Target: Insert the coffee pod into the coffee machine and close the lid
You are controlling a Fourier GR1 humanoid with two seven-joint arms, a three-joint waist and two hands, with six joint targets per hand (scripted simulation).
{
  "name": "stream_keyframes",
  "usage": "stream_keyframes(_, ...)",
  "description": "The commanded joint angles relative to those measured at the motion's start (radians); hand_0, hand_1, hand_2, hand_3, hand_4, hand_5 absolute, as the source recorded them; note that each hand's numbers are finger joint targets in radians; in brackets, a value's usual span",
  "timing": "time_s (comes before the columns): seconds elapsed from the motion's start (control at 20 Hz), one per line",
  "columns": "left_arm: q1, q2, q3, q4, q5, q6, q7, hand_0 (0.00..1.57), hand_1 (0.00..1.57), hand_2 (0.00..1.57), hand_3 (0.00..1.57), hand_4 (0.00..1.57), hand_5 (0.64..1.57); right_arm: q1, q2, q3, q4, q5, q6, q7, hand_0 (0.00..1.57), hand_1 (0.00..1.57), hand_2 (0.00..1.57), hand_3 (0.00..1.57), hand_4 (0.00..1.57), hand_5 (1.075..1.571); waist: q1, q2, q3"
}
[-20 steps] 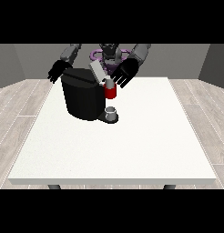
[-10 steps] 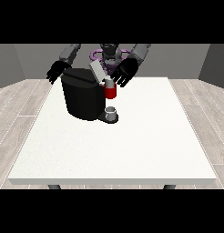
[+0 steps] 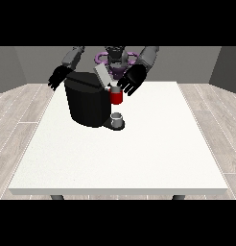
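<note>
Now the hand at the view's right hangs with spread fingers just by the raised grey lid of the big black coffee machine, likely ready to push it shut. I cannot see the pod itself, so it may sit inside the red part. The other hand, fingers relaxed, waits in the air by the left side of the machine.

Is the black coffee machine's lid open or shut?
Open: the grey lid flap stands tilted up above the black coffee machine.

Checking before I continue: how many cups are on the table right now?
1: a small grey cup on the coffee machine base, under the red brew head. Another behind the machine could be hidden.
</note>
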Motion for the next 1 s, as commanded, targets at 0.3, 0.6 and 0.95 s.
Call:
stream_keyframes(0.3, 0.016, -0.006, -0.027, 0.01, -0.044, 0.009, 0.009, 1.06, 1.06, 1.12, 0.96, 0.37, 1.571, 0.045, 0.029, 0.032, -0.002, 0.03, -0.024, -0.029, 0.0, 0.0, 0.0, 0.0, 0.44, 1.571, 0.001, -0.039, -0.0009)
stream_keyframes(0.6, 0.026, 0.013, -0.027, 0.016, -0.048, 0.002, -0.055, 0.91, 0.91, 1.02, 0.86, 0.36, 1.571, 0.015, 0.027, 0.033, -0.021, 0.02, -0.025, 0.014, 0.0, 0.0, 0.0, 0.0, 0.42, 1.571, 0.009, -0.025, -0.0011)
stream_keyframes(0.95, 0.067, -0.008, -0.08, 0.01, -0.091, -0.033, -0.07, 0.0, 0.0, 0.0, 0.0, 0.0, 1.571, 0.017, 0.004, 0.003, 0.01, 0.003, -0.015, 0.021, 0.0, 0.0, 0.0, 0.0, 0.42, 1.571, 0.029, -0.049, -0.001)
